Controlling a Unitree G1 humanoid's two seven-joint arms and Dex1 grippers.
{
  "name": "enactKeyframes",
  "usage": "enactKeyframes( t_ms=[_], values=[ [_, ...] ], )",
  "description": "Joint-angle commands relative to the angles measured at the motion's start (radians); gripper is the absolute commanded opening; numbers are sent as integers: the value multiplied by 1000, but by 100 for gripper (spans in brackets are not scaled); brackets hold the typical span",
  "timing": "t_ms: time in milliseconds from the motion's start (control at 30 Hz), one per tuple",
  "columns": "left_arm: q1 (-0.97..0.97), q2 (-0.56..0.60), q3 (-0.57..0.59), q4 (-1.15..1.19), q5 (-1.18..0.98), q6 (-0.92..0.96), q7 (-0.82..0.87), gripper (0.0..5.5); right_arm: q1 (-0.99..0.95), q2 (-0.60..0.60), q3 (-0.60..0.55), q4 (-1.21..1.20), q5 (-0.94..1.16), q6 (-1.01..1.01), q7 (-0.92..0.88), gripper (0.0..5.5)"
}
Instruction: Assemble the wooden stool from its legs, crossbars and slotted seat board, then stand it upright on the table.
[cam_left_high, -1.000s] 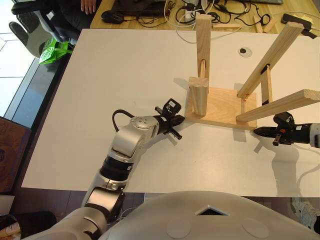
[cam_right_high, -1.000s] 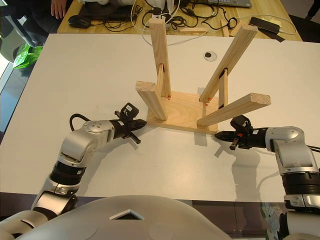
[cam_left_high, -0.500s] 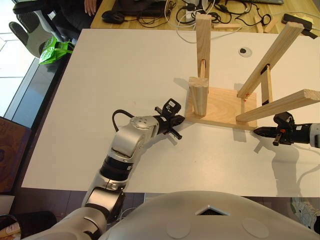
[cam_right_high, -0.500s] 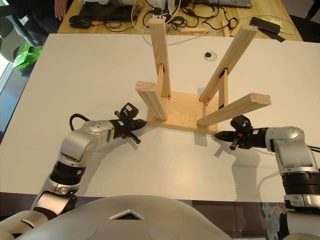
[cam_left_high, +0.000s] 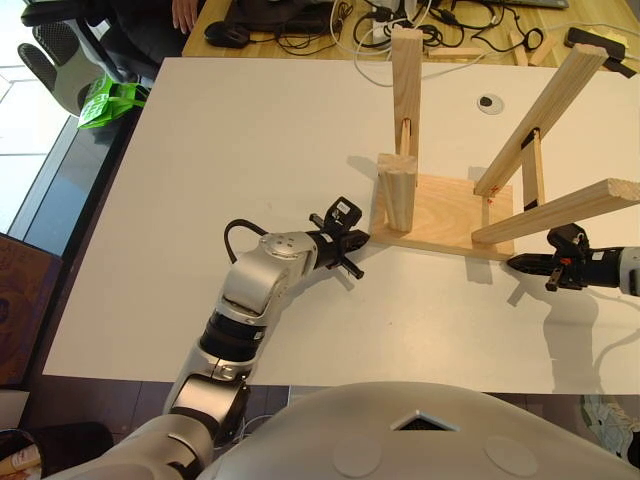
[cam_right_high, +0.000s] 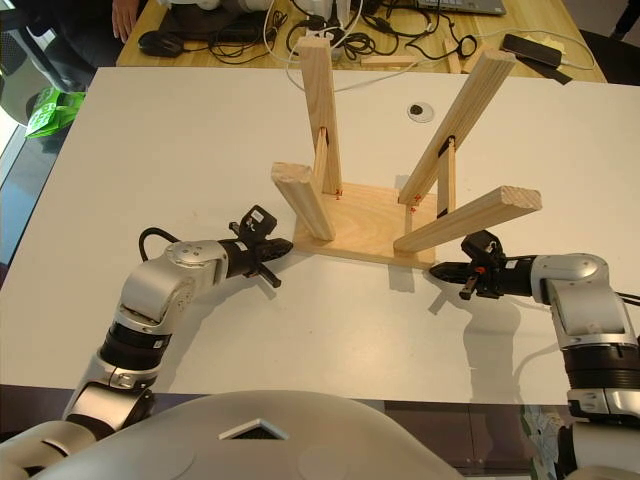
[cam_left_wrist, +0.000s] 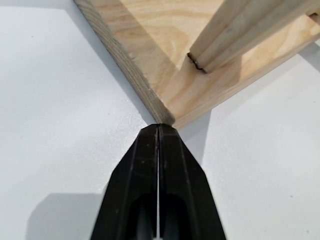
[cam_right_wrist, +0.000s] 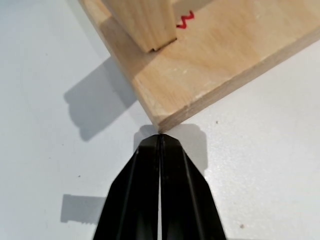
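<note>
Left wrist view: my left gripper (cam_left_wrist: 158, 128), jaws pressed together, noses the seat board (cam_left_wrist: 150, 55) at one near corner. The right gripper (cam_right_wrist: 159, 137), equally closed and empty, meets the other. Legs (cam_right_high: 318, 95) point upward from the board, which lies flat on the table (cam_left_high: 250, 150). I reckon I'm bracing it for the flip.

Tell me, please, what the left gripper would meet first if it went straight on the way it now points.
The left gripper points at a corner of the flat pale wooden seat board, which it seems to touch; that corner comes first.
</note>
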Motion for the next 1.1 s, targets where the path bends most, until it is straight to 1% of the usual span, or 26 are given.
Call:
enactKeyframes(
  t_ms=[33,367,600,867,1100],
  values=[
    [-23,-21,-5,-22,-52,-3,-42,3,-8,34,18,-43,43,14,21,0],
    [-24,-7,50,-51,-99,9,-80,3,-26,33,10,-74,63,44,36,0],
    [4,20,80,-76,-125,9,-94,3,-12,28,-33,-129,132,106,53,0],
    [6,24,98,-94,-152,9,-101,3,-3,26,-84,-193,213,190,57,0],
    [-24,31,157,-126,-203,37,-112,3,-39,46,-107,-185,259,220,48,0]
  ],
)
